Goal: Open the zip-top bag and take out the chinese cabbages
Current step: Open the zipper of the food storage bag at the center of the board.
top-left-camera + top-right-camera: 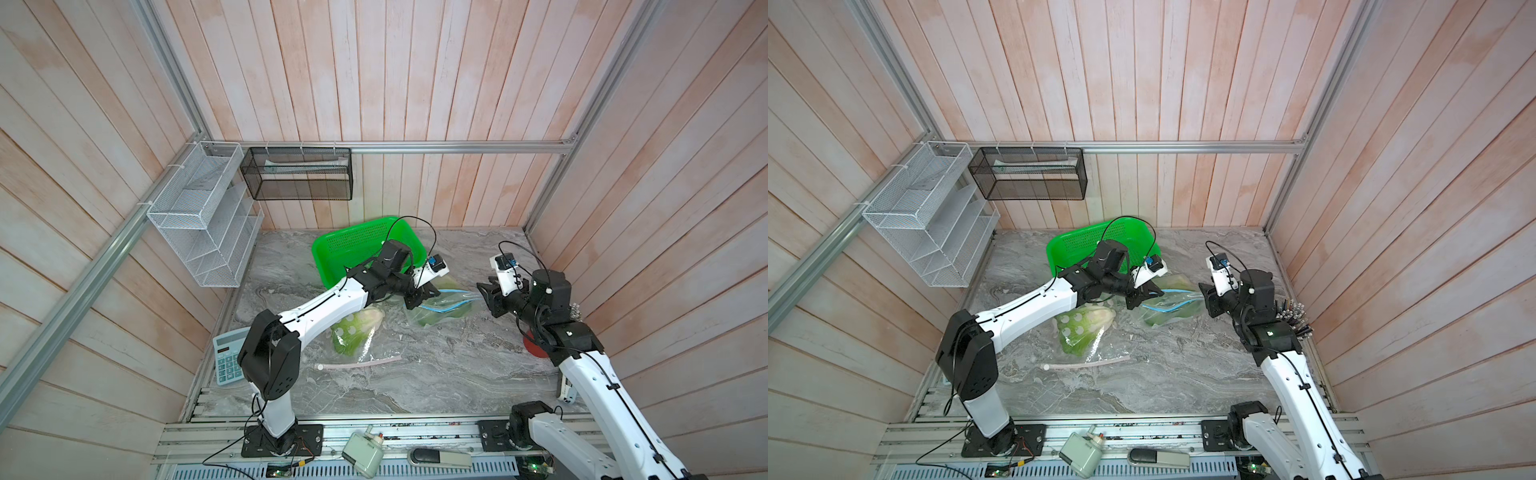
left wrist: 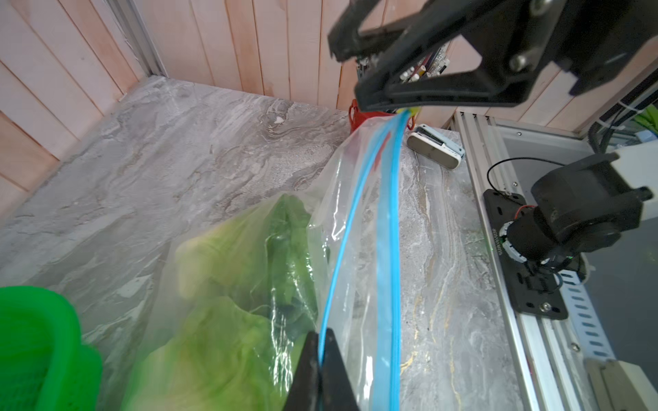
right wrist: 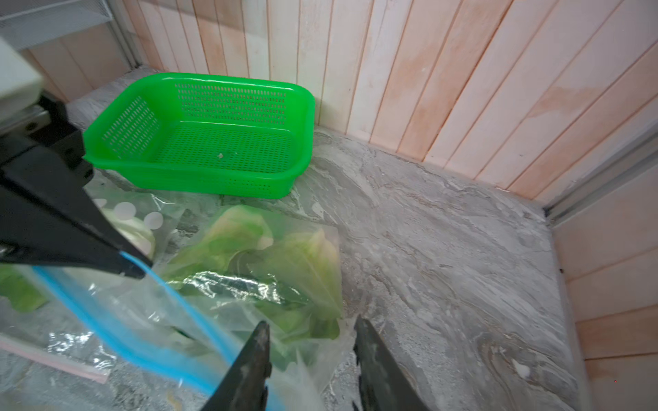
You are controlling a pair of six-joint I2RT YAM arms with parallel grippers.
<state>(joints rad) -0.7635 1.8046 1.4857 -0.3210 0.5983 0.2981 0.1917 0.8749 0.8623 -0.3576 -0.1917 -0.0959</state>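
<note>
While the left gripper (image 2: 322, 336) pinches the zip-top bag (image 1: 446, 309), a basket (image 3: 199, 178) stands behind.

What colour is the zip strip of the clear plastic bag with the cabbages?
The zip strip is light blue, clearest in the left wrist view.

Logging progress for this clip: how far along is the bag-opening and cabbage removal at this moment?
Done: the blue seal strips of the zip-top bag look partly parted. In hand: the left gripper is shut on one strip; the right gripper is open beside the bag. Left: the chinese cabbages are all inside plastic, the green basket holds none.
</note>
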